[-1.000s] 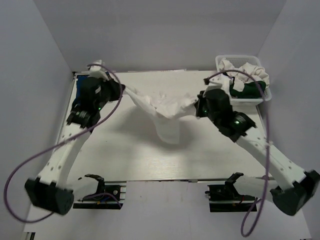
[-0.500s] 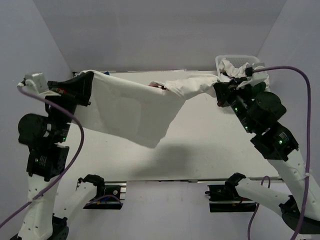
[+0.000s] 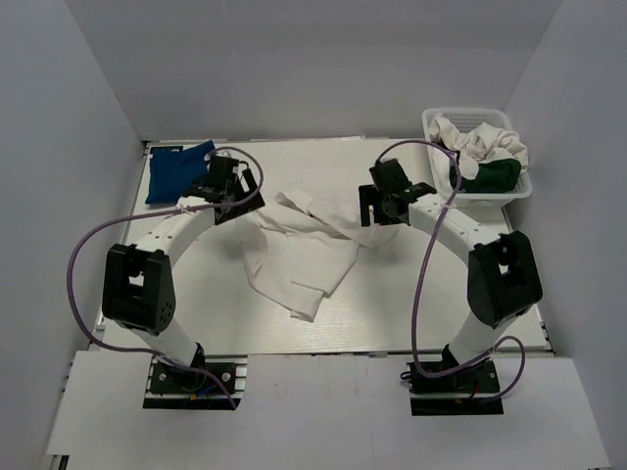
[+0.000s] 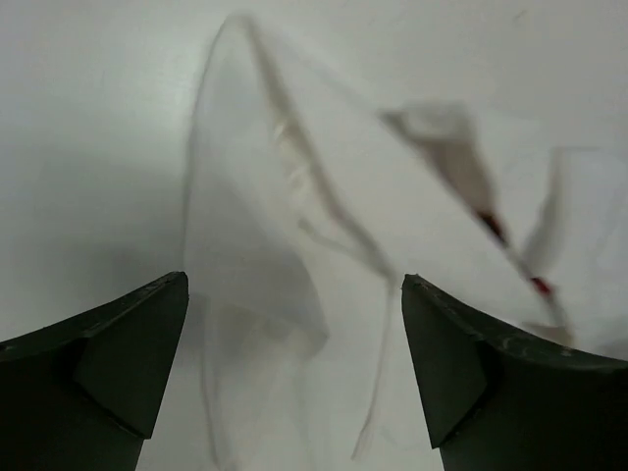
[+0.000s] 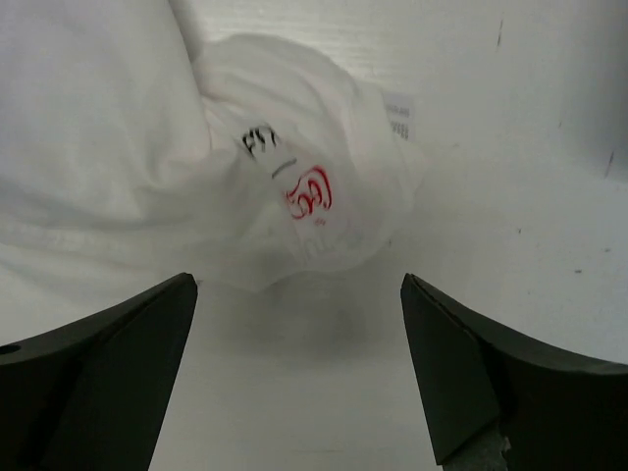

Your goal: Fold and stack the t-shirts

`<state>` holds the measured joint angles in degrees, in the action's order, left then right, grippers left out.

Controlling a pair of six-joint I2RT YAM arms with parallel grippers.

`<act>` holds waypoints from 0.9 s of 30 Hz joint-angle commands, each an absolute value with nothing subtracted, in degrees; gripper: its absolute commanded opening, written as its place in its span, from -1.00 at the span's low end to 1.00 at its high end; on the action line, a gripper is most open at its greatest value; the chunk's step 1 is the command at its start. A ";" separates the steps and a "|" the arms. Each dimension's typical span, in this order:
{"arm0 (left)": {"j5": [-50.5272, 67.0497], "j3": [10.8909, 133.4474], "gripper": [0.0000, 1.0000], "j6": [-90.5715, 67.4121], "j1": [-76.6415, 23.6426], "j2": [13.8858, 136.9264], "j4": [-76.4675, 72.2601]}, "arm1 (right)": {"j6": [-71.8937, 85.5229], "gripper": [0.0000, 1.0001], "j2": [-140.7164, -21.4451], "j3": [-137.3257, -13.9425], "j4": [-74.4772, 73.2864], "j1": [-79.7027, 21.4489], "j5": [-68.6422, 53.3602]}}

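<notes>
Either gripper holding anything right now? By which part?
Nothing is held. The left gripper and right gripper are both open above the crumpled white cloth t-shirt, which lies on the table.

A white shirt (image 3: pixel 299 250) lies in the middle of the table (image 3: pixel 411 294). It is not folded. It is bunched up and wrinkled, and one part reaches toward the near edge. One bunched end has a small red mark (image 5: pixel 309 193) and a white tag (image 5: pixel 397 115). A blue shirt (image 3: pixel 178 172) lies flat in the far left corner. A green shirt (image 3: pixel 495 177) and more white cloth (image 3: pixel 480 142) sit in a heap in the basket (image 3: pixel 432 119) at the far right.
</notes>
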<state>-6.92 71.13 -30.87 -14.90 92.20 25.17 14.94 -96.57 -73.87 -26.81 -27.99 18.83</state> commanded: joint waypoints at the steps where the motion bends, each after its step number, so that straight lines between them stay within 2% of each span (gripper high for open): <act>1: -9.66 69.71 0.99 -33.92 -14.68 84.66 30.32 | 13.99 0.81 -89.49 -73.66 -25.60 -27.95 14.87; 3: -10.55 65.86 0.99 -34.62 -14.68 82.02 30.32 | 11.35 0.81 -86.06 -70.69 -24.53 -28.39 13.11; 6: -14.40 60.06 0.99 -38.57 -14.68 75.25 32.77 | 7.83 0.81 -82.81 -67.95 -25.05 -30.22 4.15; 7: -16.24 58.46 0.99 -39.45 -14.68 73.49 33.48 | 7.56 0.81 -82.18 -66.03 -25.14 -31.80 -2.13; 9: -18.62 54.59 0.99 -42.44 -14.68 68.24 36.20 | 6.07 0.81 -81.48 -63.30 -24.79 -35.48 -4.99; 14: -20.04 49.05 0.99 -44.47 -14.68 60.65 34.90 | 4.66 0.81 -85.94 -58.98 -25.40 -44.90 -2.22; 20: -22.68 50.88 0.99 -46.76 -14.15 67.66 34.98 | 6.06 0.81 -91.84 -58.01 -24.88 -50.09 3.51; 27: -18.46 52.73 0.99 -47.37 -10.12 81.72 26.91 | 8.52 0.81 -95.18 -59.14 -20.65 -53.17 5.97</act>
<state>-19.51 51.00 -46.06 -11.79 79.81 31.16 6.81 -93.73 -57.30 -23.33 -51.96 3.55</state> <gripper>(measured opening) 0.995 0.904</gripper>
